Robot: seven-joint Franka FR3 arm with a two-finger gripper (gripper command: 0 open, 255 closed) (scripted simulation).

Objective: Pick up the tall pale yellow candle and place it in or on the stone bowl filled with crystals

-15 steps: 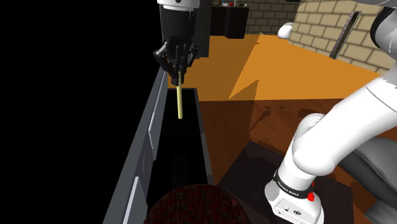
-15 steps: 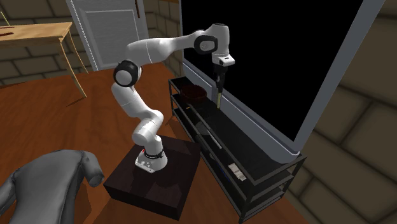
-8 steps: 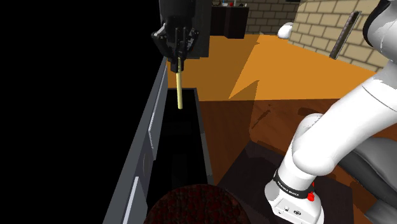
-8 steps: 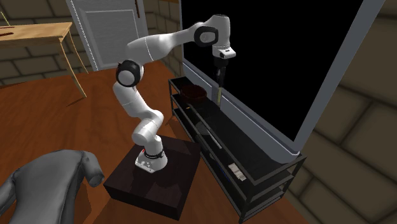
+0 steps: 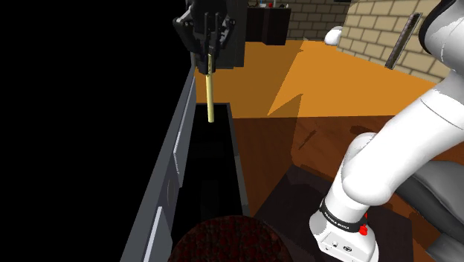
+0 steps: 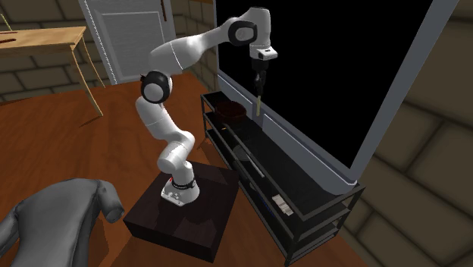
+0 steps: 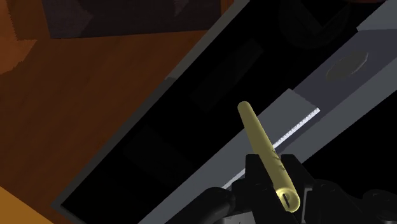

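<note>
Aloft, tool (image 5: 209, 63) clamped on upright pale yellow candle (image 5: 210, 98), second exterior view places dark bowl (image 6: 231, 112) near

tv (image 6: 326, 68) – on black stand (image 6: 311, 208) | wooden table (image 6: 42, 36) | white door (image 6: 125, 38)

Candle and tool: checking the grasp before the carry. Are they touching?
Touching. In the wrist view the tool clasps the pale yellow candle near its end, with no gap on either side.

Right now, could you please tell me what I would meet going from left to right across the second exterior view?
Wooden table → white door → dark bowl → pale yellow candle → stone wall.
</note>
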